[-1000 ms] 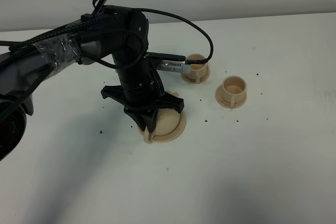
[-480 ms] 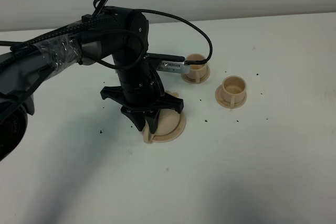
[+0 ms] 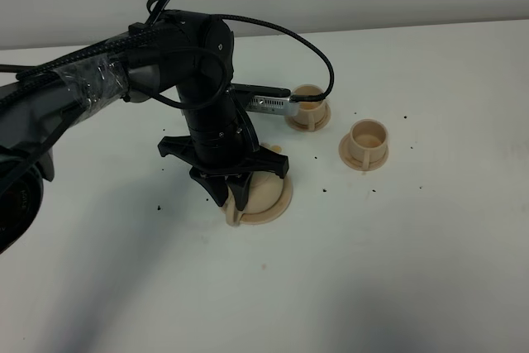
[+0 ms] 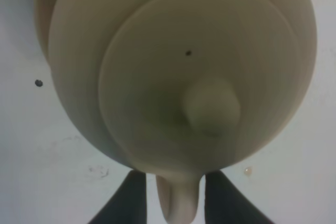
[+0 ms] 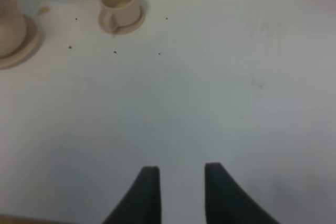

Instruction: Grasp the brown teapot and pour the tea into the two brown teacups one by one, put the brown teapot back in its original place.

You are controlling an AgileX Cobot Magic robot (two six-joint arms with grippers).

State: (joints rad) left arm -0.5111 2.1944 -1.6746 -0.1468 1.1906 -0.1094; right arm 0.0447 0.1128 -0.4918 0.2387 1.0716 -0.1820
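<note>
While the left gripper (image 4: 175, 176) hangs over the pot, here's my read from the high camera.

- brown teapot (image 3: 264, 189): upright, centred on its saucer (image 3: 285, 198), lid on. The saucer rim shows along the pot's 3 to 8 o'clock side.
- Left claw: open. The wrist view has one finger on each side of the loop handle (image 4: 178, 203), a thin gap on both sides, nothing pinched. The handle points to about 7 o'clock from the pot.
- Left arm (image 3: 124, 72): comes in from 10 o'clock and covers the pot's 9 to 12 o'clock side.
- far teacup (image 3: 308, 107): at 1 o'clock from the pot, upright, its near edge just beside the silver cable plug (image 3: 273, 104) on the wrist.
- near teacup (image 3: 364, 145): at 2 o'clock from the pot, upright. The two cups stand near each other but don't touch.
- Room: bare white table (image 3: 413, 270) runs from 3 through 6 o'clock of the pot to the frame edge. I see a strip between the pot and the near cup, with dark specks (image 3: 325, 190) in it.
- Table's far edge meets the wall at 12 o'clock, well behind the cups.
- right gripper (image 5: 181, 174): open, holding nothing, fingers above bare table. Pot and cups sit well apart from it in its wrist view.
</note>
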